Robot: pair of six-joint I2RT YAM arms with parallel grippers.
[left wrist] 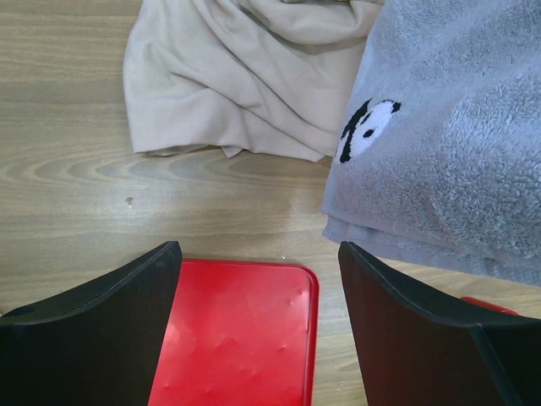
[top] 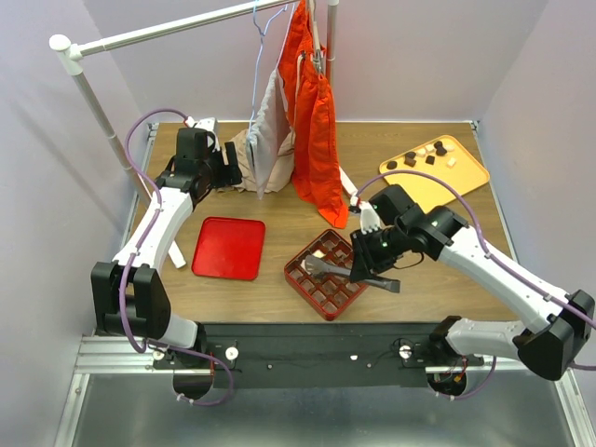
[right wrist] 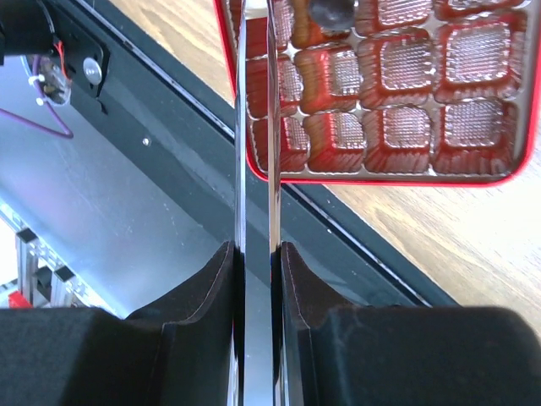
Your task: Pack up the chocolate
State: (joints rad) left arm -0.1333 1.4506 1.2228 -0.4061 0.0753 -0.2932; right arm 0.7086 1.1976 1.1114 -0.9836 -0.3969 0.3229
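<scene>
The chocolate (top: 424,155), dark and cream lumps, lies on the yellow-orange tray (top: 461,177) at the back right. One dark lump (right wrist: 331,10) sits in a cell of the red gridded box (top: 326,275) (right wrist: 439,127) near the front edge. My right gripper (top: 361,276) (right wrist: 255,254) is shut on metal tongs (top: 324,270) (right wrist: 254,127), whose tips reach over the box. My left gripper (top: 226,170) (left wrist: 258,249) is open and empty, above the far edge of a flat red lid (top: 229,247) (left wrist: 237,338).
A beige cloth (left wrist: 245,76) lies behind the lid. An orange garment (top: 312,121) and a grey towel with a panda mark hang from a white rack (top: 168,33) at the back. The black base rail (right wrist: 169,127) runs below the box.
</scene>
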